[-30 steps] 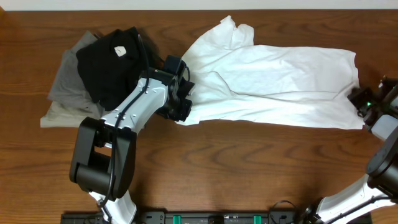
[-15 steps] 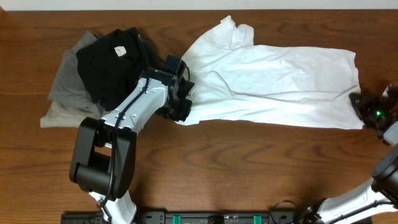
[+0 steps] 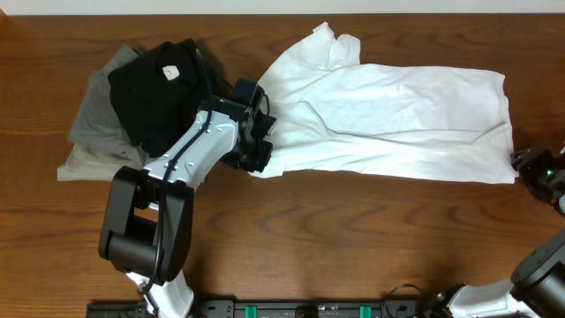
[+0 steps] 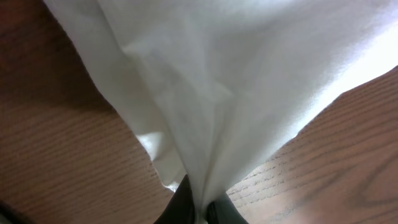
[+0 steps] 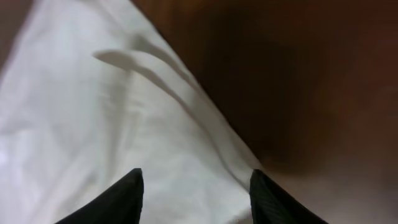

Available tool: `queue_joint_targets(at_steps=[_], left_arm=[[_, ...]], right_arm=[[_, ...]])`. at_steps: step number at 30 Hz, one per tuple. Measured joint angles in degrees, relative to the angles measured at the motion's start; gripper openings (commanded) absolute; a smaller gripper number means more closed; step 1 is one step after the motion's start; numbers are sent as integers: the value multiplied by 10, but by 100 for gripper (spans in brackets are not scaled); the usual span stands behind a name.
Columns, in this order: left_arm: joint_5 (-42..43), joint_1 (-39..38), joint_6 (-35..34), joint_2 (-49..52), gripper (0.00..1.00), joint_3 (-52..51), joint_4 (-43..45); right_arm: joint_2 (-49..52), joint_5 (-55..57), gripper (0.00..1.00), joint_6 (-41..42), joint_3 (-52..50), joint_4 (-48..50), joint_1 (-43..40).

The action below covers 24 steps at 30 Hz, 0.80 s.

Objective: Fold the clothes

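Dark-brown wooden table (image 3: 353,238), seen from above, carrying three groups of clothing. White T-shirt (image 3: 397,115): lies flat and lengthwise across the upper centre and right of the table, its cloth lightly creased, with one sleeve (image 3: 340,44) bunched upward at the top left. Black folded garment (image 3: 154,93), bearing a small pale tag (image 3: 170,73): sits at upper left on top of the grey folded garments (image 3: 88,132), whose edges project to the left of it and below it. Left gripper (image 3: 258,146): positioned at the T-shirt's lower-left edge, between the shirt and the black garment. In the left wrist view its dark fingers (image 4: 180,202) are drawn together with a fold of the white cloth pinched between them, and the fabric fans out from that point over the wood. Right gripper (image 3: 530,164): placed near the table's right edge, just beside the T-shirt's lower-right corner. In the right wrist view its two fingers (image 5: 121,199) stand wide apart with nothing clamped, white cloth lying under and ahead of them and bare wood to the right.
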Motion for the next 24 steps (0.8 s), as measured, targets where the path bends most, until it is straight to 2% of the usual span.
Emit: queue_joint_targets(at_steps=[6,12,20,24], left_arm=[[0,0,0,0,6,0,0],[0,0,0,0,6,0,0],[0,0,0,0,6,0,0],[0,0,0,0,6,0,0]], right_arm=[[0,57,53,11,0,-46,2],[0,89,49,45,0,-57,20],[25,129,32,102,0,-38,38],[50,137,17,120,1,-14,39]])
